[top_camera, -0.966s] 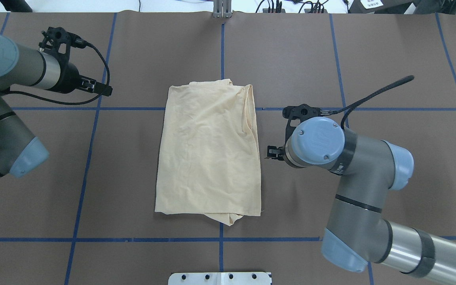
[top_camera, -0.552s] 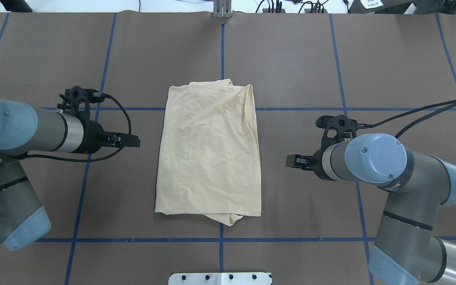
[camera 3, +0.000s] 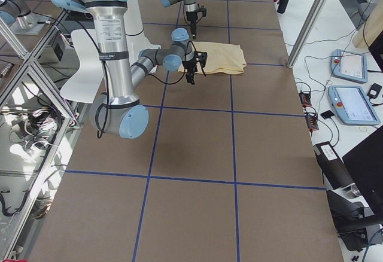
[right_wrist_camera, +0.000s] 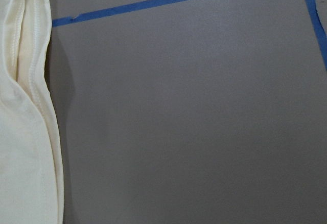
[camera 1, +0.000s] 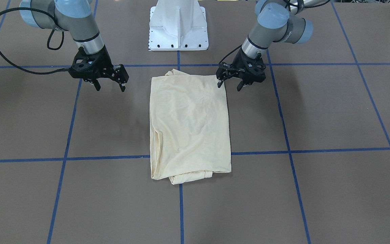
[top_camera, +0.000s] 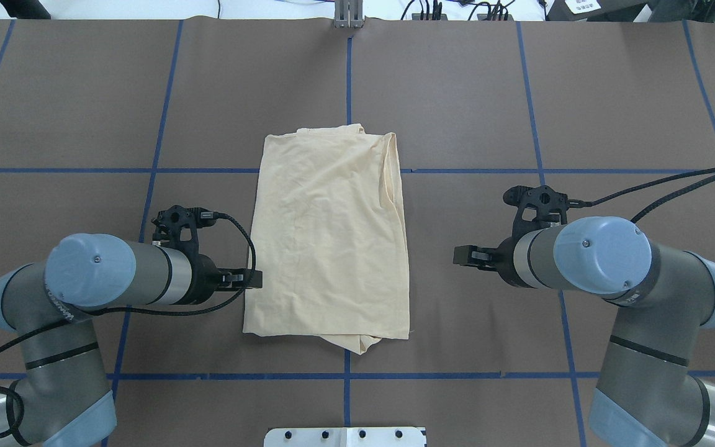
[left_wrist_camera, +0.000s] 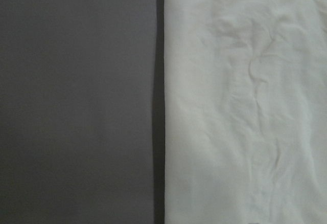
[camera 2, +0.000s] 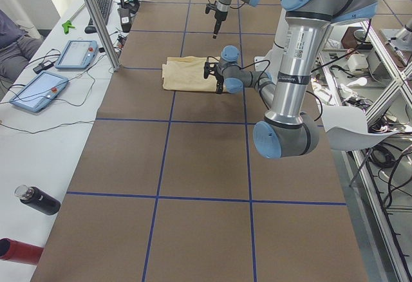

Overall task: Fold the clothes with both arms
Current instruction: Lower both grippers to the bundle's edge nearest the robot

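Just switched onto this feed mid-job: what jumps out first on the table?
A pale cream-yellow shirt, folded into a long rectangle, lies in the middle of the brown table with blue tape lines. The left black two-finger gripper hangs open at one long edge; the right black two-finger gripper hangs open, apart from the opposite edge.

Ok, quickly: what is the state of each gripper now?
Left gripper: jaws open, holding nothing, beside the shirt.
Right gripper: jaws open, holding nothing.
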